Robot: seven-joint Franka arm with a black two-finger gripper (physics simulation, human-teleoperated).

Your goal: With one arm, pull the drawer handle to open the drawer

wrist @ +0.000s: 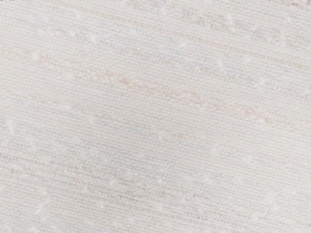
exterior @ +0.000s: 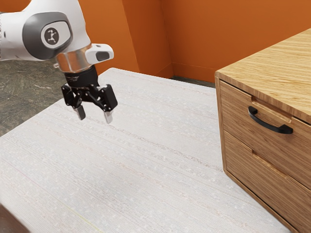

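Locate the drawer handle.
In the exterior view the black handle sits on the upper drawer of the wooden cabinet at the view's right, well apart from the open gripper.

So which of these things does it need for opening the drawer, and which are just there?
Needed: hand, open; handle; top drawer.
Just there: lower drawer; table; orange wall.

Light-wood top drawer [exterior: 238, 112] sits shut at three o'clock, black curved bar handle [exterior: 270, 121] across its upper front.
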